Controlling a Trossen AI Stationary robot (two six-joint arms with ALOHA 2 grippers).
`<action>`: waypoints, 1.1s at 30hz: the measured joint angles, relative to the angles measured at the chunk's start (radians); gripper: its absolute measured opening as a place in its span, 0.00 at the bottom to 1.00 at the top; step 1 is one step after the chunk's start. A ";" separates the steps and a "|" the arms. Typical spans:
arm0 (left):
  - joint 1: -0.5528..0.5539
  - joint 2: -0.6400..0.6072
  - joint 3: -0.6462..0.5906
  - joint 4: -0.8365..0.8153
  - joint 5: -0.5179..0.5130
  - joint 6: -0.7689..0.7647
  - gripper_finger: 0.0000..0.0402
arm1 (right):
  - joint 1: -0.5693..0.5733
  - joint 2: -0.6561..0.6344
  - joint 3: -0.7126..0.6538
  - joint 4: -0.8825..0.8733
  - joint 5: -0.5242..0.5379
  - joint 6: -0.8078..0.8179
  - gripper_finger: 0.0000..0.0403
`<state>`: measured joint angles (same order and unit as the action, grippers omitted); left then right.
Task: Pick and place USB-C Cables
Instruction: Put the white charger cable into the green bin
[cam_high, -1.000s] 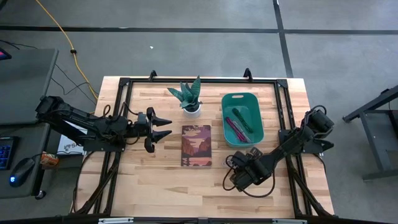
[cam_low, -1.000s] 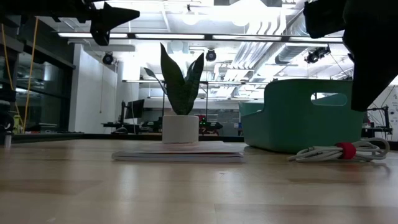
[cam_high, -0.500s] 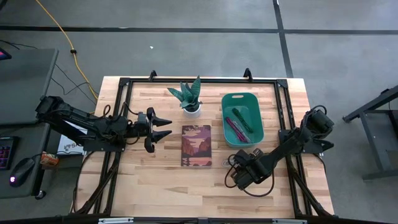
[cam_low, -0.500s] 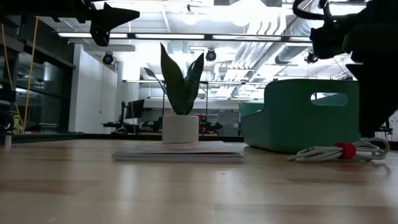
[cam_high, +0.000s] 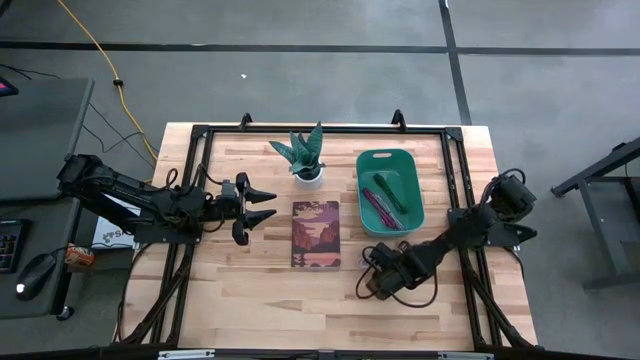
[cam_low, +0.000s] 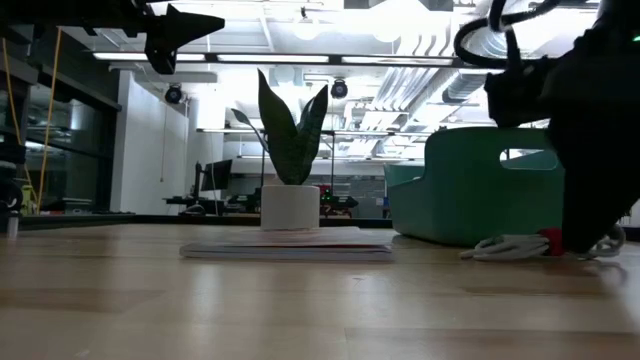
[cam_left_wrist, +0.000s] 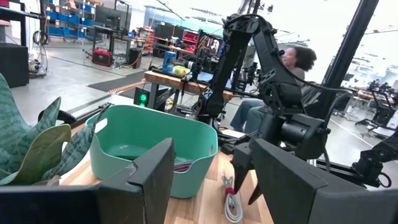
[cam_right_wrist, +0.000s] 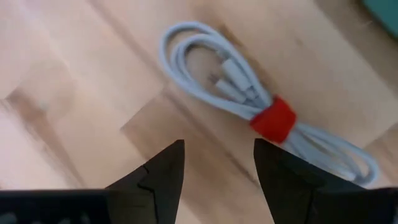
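Observation:
A white coiled USB-C cable (cam_right_wrist: 224, 81) with a red band (cam_right_wrist: 273, 119) lies flat on the wood, in front of the teal bin (cam_high: 390, 190); it also shows in the low view (cam_low: 510, 244). My right gripper (cam_right_wrist: 217, 168) is open and low over the table, its fingertips just short of the coil, touching nothing I can see. In the high view it (cam_high: 373, 280) covers most of the cable. My left gripper (cam_high: 262, 207) waits open above the table's left half, left of the notebook (cam_high: 316, 234).
The teal bin (cam_left_wrist: 152, 146) holds slim pink and green items. A potted plant (cam_high: 306, 156) stands left of the bin, behind the notebook. Black frame rails (cam_high: 455, 180) run along the table's edges. A person (cam_left_wrist: 292, 65) sits in the room beyond.
My right gripper has come down a little to just over the white cable. The cable has stayed where it was.

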<state>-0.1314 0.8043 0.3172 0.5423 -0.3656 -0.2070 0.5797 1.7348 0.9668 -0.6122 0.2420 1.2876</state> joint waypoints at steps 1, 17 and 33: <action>0.000 0.000 0.000 0.000 0.000 0.000 0.49 | 0.000 0.000 0.000 0.009 0.000 -0.005 0.46; 0.000 0.001 0.000 0.000 0.000 0.000 0.49 | 0.002 -0.067 0.001 0.032 0.107 -0.043 0.46; 0.000 0.001 0.000 0.000 0.000 0.000 0.49 | -0.031 -0.017 0.001 -0.036 0.078 -0.238 0.46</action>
<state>-0.1314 0.8051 0.3172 0.5423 -0.3658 -0.2070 0.5484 1.7180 0.9676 -0.6482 0.3202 1.0494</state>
